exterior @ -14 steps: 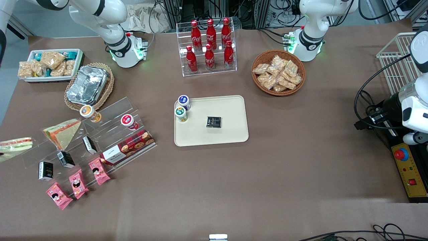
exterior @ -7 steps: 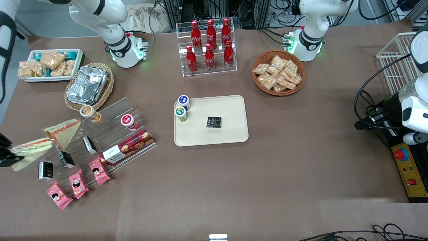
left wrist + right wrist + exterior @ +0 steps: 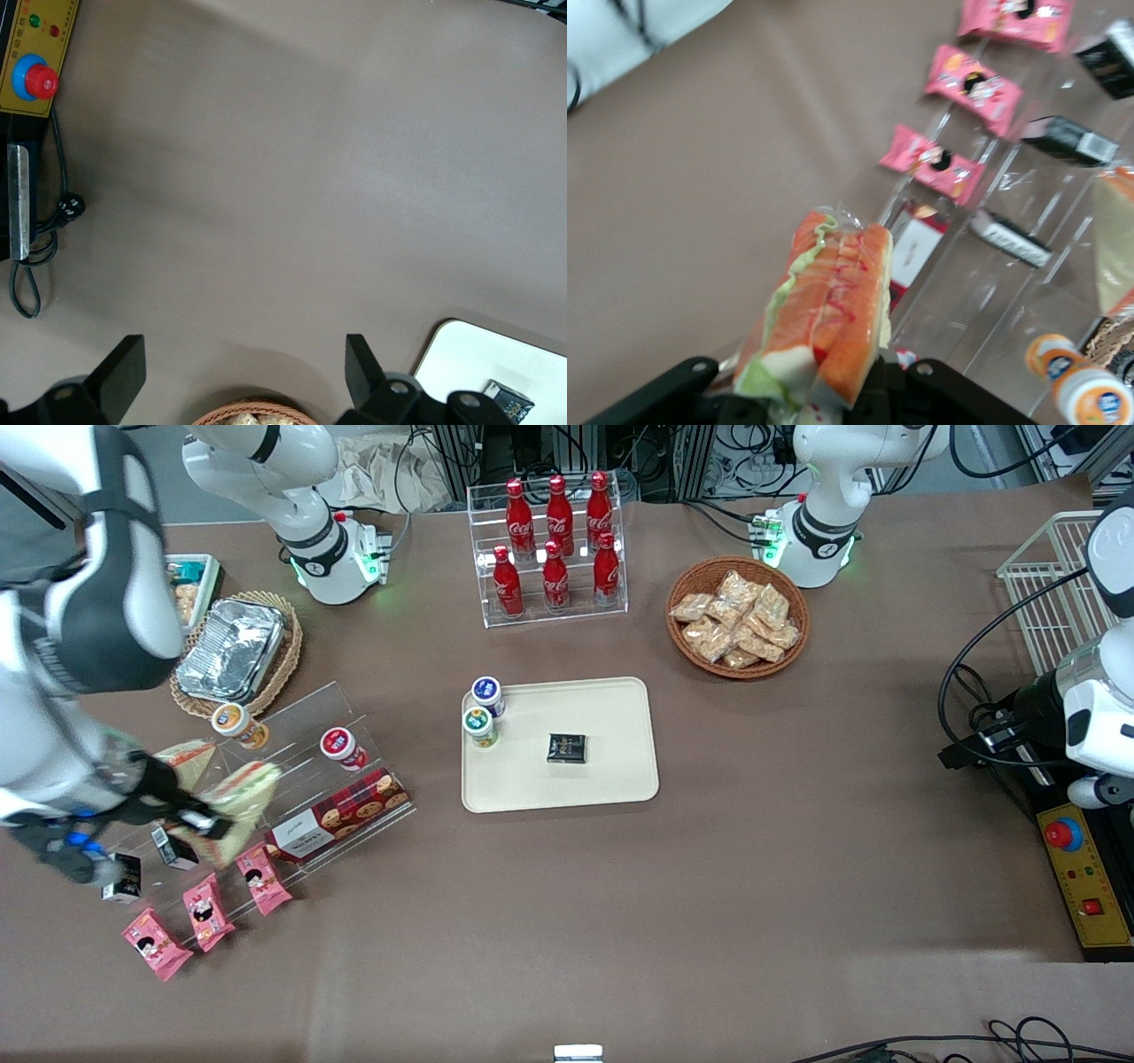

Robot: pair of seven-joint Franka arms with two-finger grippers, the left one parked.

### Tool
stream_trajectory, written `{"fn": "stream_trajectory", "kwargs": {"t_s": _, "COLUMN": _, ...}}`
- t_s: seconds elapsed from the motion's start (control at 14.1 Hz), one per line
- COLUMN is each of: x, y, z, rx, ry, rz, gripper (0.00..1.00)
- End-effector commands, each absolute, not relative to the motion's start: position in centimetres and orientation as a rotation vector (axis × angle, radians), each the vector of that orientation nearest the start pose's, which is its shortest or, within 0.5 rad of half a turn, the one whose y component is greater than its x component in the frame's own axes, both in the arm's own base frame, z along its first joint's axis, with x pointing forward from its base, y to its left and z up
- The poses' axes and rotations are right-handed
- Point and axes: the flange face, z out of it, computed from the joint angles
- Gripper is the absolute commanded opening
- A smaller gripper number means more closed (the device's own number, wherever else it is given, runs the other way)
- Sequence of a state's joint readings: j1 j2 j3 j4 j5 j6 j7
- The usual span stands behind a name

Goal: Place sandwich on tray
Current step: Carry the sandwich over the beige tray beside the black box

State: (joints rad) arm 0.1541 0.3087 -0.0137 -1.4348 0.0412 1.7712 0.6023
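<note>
On the brown table, the gripper (image 3: 199,821), closed on the sandwich (image 3: 235,797), hangs above the clear rack (image 3: 292,735) toward the working arm's end; carry it high over the cups (image 3: 483,713) and lower it flat onto the tray (image 3: 611,779), well apart.

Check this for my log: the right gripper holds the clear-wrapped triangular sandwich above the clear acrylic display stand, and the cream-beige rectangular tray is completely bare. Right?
Not quite. The gripper does hold the clear-wrapped triangular sandwich above the clear acrylic display stand, but the cream-beige rectangular tray is not bare: the front view shows two small round cups and a small black packet on it.
</note>
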Motion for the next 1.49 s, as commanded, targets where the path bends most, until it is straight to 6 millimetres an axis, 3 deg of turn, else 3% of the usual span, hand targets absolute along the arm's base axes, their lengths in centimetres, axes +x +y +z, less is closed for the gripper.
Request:
{"fn": "stream_trajectory", "kwargs": {"t_s": 0.0, "x": 64.6, "y": 15.8, "z": 49.5, "rx": -3.124, "ry": 0.525, "rz": 0.001, "gripper": 0.00}}
{"fn": "stream_trajectory", "kwargs": {"t_s": 0.21, "x": 63.7, "y": 22.3, "z": 46.4, "rx": -3.172, "ry": 0.286, "rz": 0.022, "gripper": 0.00}}
{"fn": "stream_trajectory", "kwargs": {"t_s": 0.35, "x": 62.0, "y": 28.4, "z": 45.3, "rx": -3.183, "ry": 0.071, "rz": -0.027, "gripper": 0.00}}
{"fn": "stream_trajectory", "kwargs": {"t_s": 0.5, "x": 61.1, "y": 32.1, "z": 43.4, "rx": -3.183, "ry": -0.131, "rz": -0.059, "gripper": 0.00}}
{"fn": "stream_trajectory", "kwargs": {"t_s": 0.71, "x": 60.7, "y": 35.8, "z": 40.4, "rx": -3.107, "ry": -0.571, "rz": -0.110, "gripper": 0.00}}
{"fn": "stream_trajectory", "kwargs": {"t_s": 0.85, "x": 59.3, "y": 38.9, "z": 38.2, "rx": -3.038, "ry": -0.849, "rz": -0.128, "gripper": 0.00}}
{"fn": "stream_trajectory", "kwargs": {"t_s": 0.99, "x": 58.1, "y": 41.8, "z": 34.7, "rx": -2.932, "ry": -1.151, "rz": -0.109, "gripper": 0.00}}
{"fn": "stream_trajectory", "kwargs": {"t_s": 1.13, "x": 56.9, "y": 44.5, "z": 31.3, "rx": -2.815, "ry": -1.338, "rz": -0.110, "gripper": 0.00}}
{"fn": "stream_trajectory", "kwargs": {"t_s": 1.42, "x": 55.1, "y": 45.9, "z": 27.5, "rx": -2.489, "ry": -1.752, "rz": -0.038, "gripper": 0.00}}
